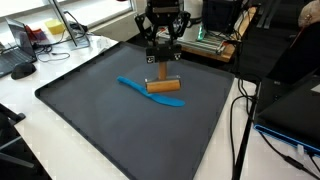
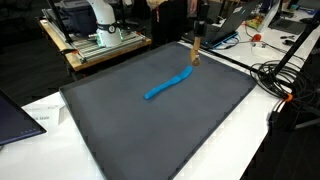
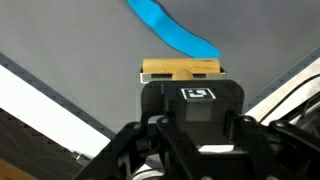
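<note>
My gripper hangs over the far side of a dark grey mat, shut on the upright handle of a wooden T-shaped tool. The tool's round crossbar hangs well clear of the mat. A curved blue strip lies flat on the mat beside the crossbar and runs under or past one of its ends. In the other exterior view the gripper holds the tool near the mat's far edge, and the blue strip stretches toward the middle. In the wrist view the crossbar lies just ahead of the gripper, with the blue strip beyond it.
The mat covers a white table. A keyboard and mouse lie at one corner and a dark laptop stands off the opposite side. A rack with equipment, black cables and another laptop surround the mat.
</note>
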You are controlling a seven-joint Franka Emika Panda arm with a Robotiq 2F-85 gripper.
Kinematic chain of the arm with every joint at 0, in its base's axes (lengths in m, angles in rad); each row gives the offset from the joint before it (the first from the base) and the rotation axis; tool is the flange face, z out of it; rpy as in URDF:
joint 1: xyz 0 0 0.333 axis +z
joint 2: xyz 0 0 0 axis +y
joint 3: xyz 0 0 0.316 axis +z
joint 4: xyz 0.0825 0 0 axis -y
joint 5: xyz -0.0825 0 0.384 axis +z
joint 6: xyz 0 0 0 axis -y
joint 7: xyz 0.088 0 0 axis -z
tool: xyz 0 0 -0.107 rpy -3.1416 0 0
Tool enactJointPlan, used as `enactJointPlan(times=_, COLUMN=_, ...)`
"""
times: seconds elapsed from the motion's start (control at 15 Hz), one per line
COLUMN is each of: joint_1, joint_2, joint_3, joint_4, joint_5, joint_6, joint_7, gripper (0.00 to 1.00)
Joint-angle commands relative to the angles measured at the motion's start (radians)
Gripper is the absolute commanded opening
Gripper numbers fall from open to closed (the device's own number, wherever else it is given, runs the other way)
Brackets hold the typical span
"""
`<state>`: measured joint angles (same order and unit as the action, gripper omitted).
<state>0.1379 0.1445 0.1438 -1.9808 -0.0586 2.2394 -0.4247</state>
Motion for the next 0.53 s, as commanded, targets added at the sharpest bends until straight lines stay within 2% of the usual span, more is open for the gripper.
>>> enactJointPlan(times=0.0, joint_1=0.015, joint_2=0.046, joint_3=0.005, joint_4=0.086, joint_5=-0.032, joint_6=-0.052, joint_7=0.127, gripper=0.22)
enactJointPlan(times=0.07, joint_1=0.016, joint_2=0.061, joint_3=0.005, joint_4=0.105, joint_5=-0.032, joint_6=-0.059, joint_7=0.143, gripper=0.22)
enactJointPlan(times=0.13, joint_1=0.002, joint_2=0.083, joint_3=0.016, joint_4=0.128, joint_5=0.029, joint_6=-0.061, joint_7=0.076, gripper=0.22)
enactJointPlan(times=0.2, joint_1=0.005, joint_2=0.043, joint_3=0.013, joint_4=0.059, joint_5=-0.001, joint_6=-0.025, joint_7=0.093, gripper=0.47)
enactJointPlan(times=0.47, joint_1=0.004, joint_2=0.085, joint_3=0.015, joint_4=0.102, joint_5=0.003, joint_6=-0.027, joint_7=0.093, gripper=0.47)
